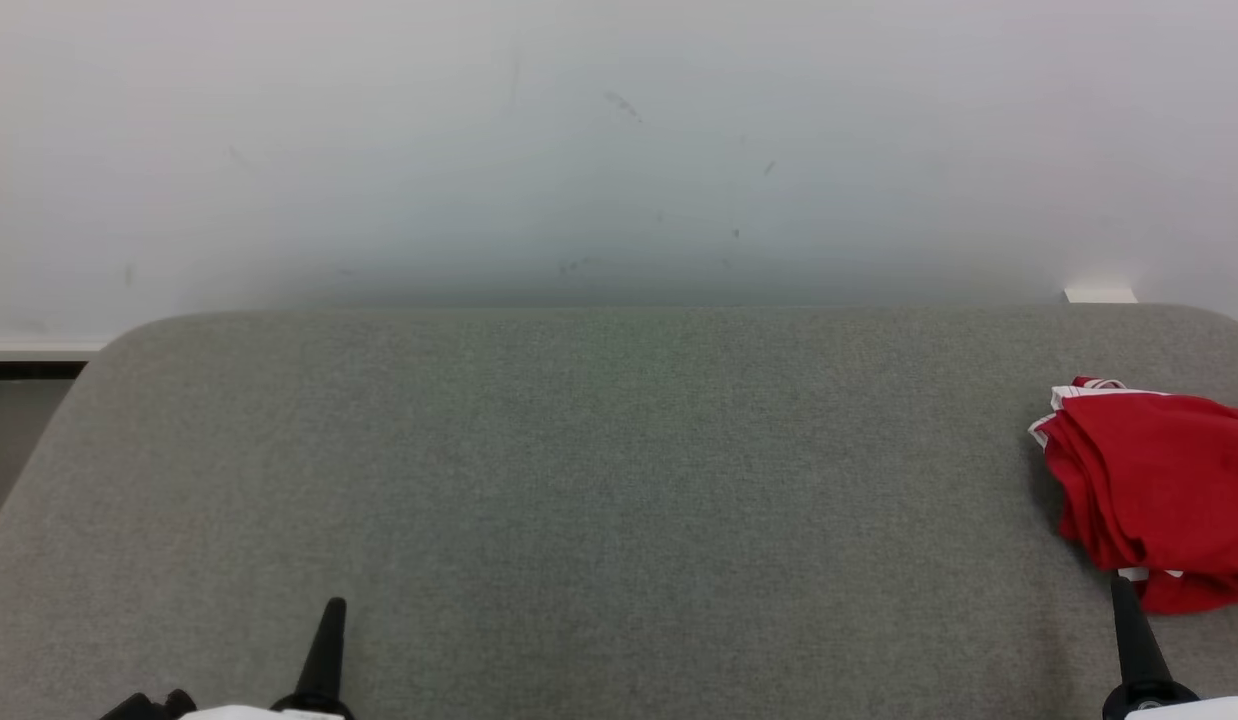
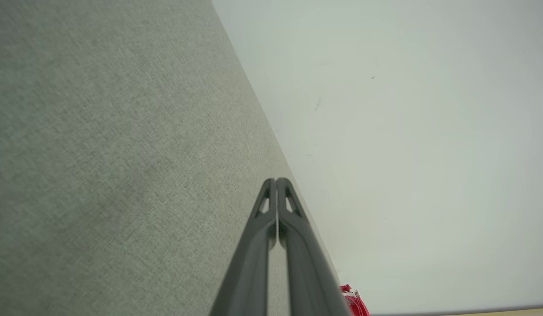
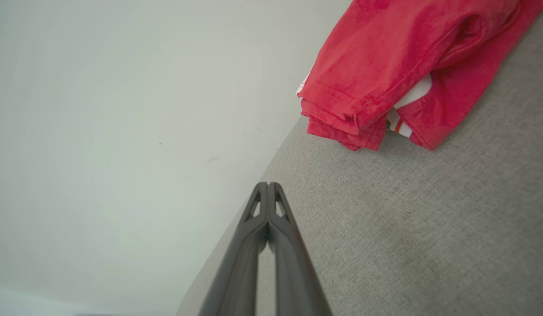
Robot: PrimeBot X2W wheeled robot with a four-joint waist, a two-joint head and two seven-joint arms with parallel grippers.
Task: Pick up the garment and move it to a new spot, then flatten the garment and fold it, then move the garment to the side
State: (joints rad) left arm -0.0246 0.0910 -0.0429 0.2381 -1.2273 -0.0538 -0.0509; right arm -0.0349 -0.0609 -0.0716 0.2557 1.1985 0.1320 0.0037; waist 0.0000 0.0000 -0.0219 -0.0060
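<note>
Grey fabric bench (image 1: 579, 480) carries the loosely folded red garment (image 1: 1149, 490) just ahead-right of your right end effector (image 1: 1122, 592), pressed together like the left end effector (image 1: 334, 608); it looks soft, light and floppy, so pinch its stacked hems.

Red garment (image 1: 1154, 480), grey cushion (image 1: 579, 480)

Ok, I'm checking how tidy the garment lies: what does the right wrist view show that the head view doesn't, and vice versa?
Right wrist view adds the close look: the red garment with its stitched hems, lying in stacked layers whose edges are not quite lined up. Head view adds the left gripper and the garment's place at the grey cushion's right end, cut by the picture's edge. Both share the garment, the cushion, the pale wall and the right gripper, shut.
</note>
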